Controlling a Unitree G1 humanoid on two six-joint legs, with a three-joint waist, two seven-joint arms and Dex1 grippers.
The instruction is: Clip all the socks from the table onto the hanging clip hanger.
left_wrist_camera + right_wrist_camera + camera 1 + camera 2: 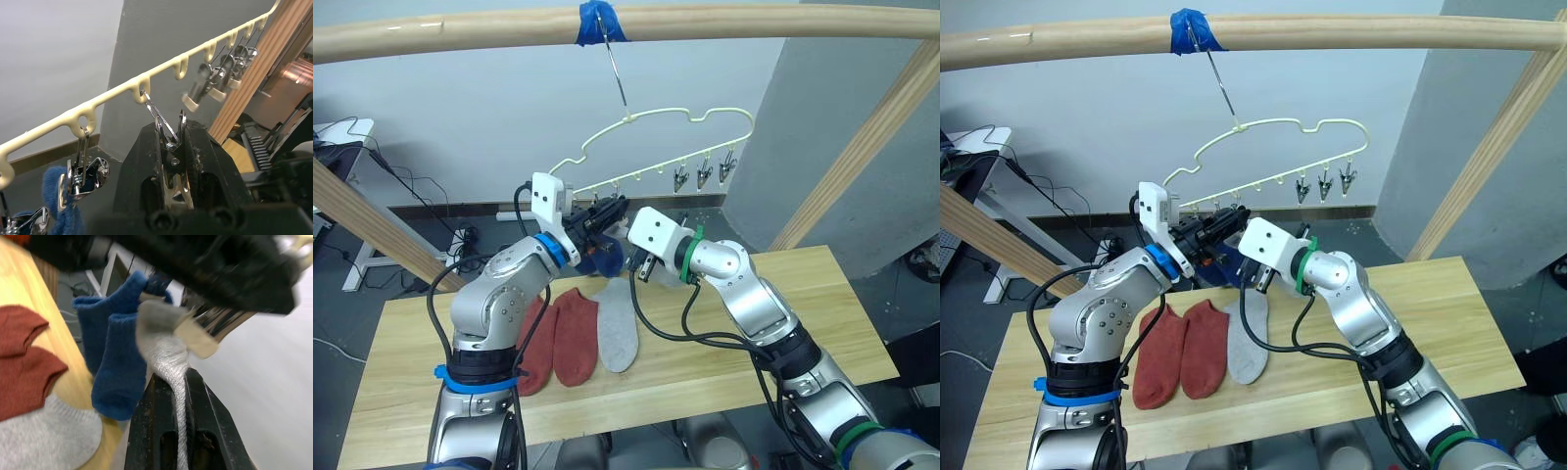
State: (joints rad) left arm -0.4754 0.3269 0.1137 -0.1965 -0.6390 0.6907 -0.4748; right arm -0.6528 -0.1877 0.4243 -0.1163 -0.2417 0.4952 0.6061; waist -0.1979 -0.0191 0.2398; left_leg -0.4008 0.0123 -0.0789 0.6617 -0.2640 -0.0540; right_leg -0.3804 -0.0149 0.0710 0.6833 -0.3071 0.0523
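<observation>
My left gripper is clenched on a metal clip of the clip hanger, squeezing its tail ends. My right gripper is grasping a light grey sock, its cuff raised to that clip's mouth, just beside the pale pad.

Two blue socks hang clipped on the hanger next to it, long axes vertical, toes down.

On the table: two rust-red socks and a second grey sock, side by side, touching, long axes running roughly away from me.

Handling, my judgement: knit is soft and light, with no stiffness, so the held sock droops from wherever I pinch it. Hold close under the cuff edge so only a short lip stands free to enter the clip. Fabric could bunch or slip out if the clip closes on too little.

Hanger hangs by its hook from the wooden pole at the blue tape; it swings freely, I judge
</observation>
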